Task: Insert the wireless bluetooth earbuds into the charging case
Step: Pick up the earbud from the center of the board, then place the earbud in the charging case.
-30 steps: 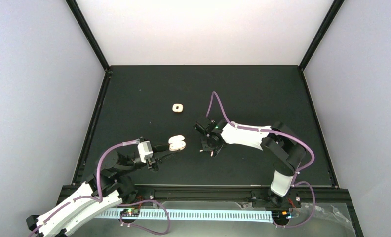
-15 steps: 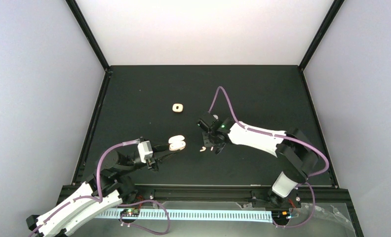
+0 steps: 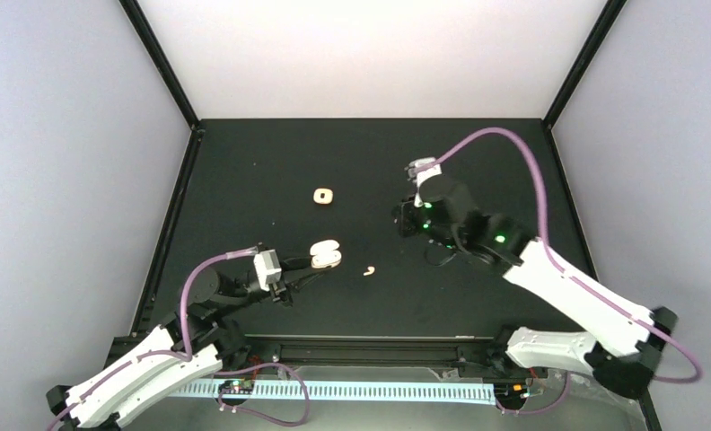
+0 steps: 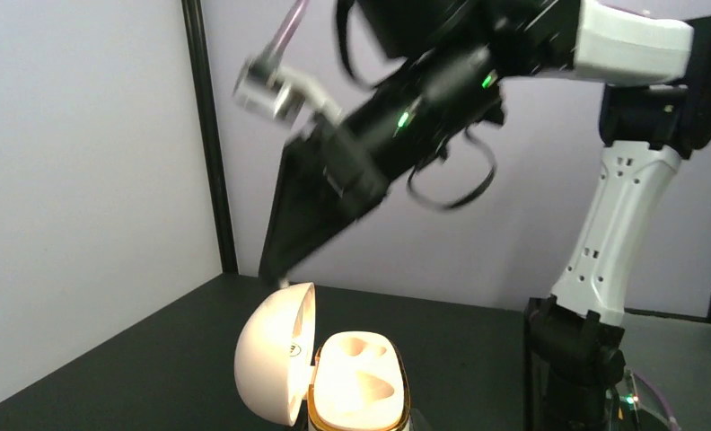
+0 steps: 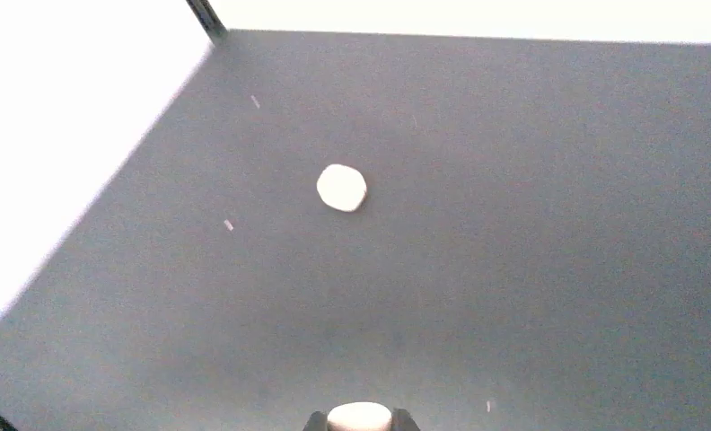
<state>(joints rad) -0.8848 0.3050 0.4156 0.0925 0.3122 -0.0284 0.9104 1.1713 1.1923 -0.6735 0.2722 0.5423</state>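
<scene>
My left gripper (image 3: 319, 266) is shut on the base of an open cream charging case (image 3: 325, 253). In the left wrist view the case (image 4: 361, 382) has its lid (image 4: 276, 364) swung left, and both sockets look empty. One white earbud (image 3: 368, 269) lies on the black table just right of the case. My right gripper (image 3: 404, 221) is raised to the right of it, and its dark fingers (image 4: 285, 256) hang above the lid. It is shut on a small white rounded piece (image 5: 359, 417) that looks like an earbud. I see no other earbuds.
A second cream case (image 3: 323, 196), closed, lies on the table (image 3: 478, 162) farther back; it also shows in the right wrist view (image 5: 341, 189). Black frame posts and pale walls surround the table. A few tiny white specks (image 5: 229, 224) dot the surface.
My right arm has lifted and swung back to the right, away from the spot beside the open case. One earbud stays on the table there. My left gripper with the case has shifted slightly.
</scene>
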